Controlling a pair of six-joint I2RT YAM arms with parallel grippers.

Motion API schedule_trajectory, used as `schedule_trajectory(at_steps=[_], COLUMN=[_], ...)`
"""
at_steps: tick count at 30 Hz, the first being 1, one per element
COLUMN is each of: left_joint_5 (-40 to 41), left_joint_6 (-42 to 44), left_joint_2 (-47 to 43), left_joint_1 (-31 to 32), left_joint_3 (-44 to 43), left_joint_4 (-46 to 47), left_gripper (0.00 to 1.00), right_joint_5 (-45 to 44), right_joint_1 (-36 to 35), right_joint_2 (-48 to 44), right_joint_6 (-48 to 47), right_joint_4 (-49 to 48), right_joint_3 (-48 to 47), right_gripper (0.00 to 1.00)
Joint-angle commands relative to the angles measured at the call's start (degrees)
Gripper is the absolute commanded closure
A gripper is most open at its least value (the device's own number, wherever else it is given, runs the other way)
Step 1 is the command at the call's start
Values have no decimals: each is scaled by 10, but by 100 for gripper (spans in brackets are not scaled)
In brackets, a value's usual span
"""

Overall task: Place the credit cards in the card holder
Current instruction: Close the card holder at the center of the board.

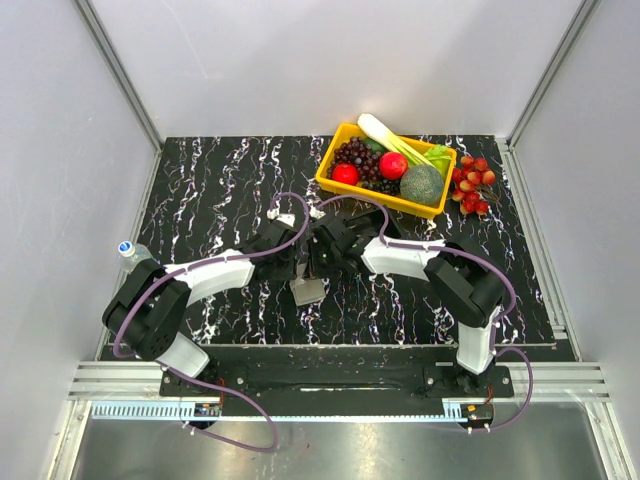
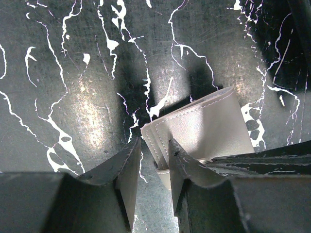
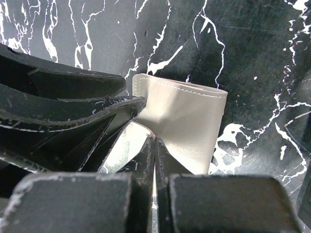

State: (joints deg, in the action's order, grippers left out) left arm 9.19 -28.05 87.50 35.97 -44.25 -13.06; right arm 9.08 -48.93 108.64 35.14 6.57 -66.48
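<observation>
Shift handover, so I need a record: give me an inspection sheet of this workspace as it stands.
Surface: black marbled table with white veins.
Job's things: pale grey stitched card holder at the centre, between the arms; credit cards: nothing seen.
Clutter: yellow tray of produce at the far right; red grapes beside it; bottle at the left edge.
Grippers: left gripper astride the holder's corner, grip unclear; right gripper shut on a holder flap.
Cables: purple cables loop along both arms.
Surroundings: white walls, aluminium frame.

One card holder, one yellow basket, one red grape bunch, one bottle, two arms
</observation>
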Motion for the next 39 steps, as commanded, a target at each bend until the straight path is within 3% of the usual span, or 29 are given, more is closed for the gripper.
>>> schedule_trajectory(at_steps=[1,11,26,39], left_joint_5=[21,20,18,3], left_joint_6=[9,11,12,19], left_joint_2=[20,17,18,16], left_joint_1=[-1,-1,-1,0], left_joint_3=[0,0,1,4], left_joint_4=[-28,-26,-23,-20], left_gripper=[67,67,68,71], right_joint_5=[16,8,-80,-88], right_joint_1=[4,4,8,7], right_joint_2=[-32,0,34,78], right_joint_6=[19,21,-17,-31], right_joint_4=[5,-2,60,125], right_joint_3=[23,19,-26,-84], right_gripper=[100,100,100,100])
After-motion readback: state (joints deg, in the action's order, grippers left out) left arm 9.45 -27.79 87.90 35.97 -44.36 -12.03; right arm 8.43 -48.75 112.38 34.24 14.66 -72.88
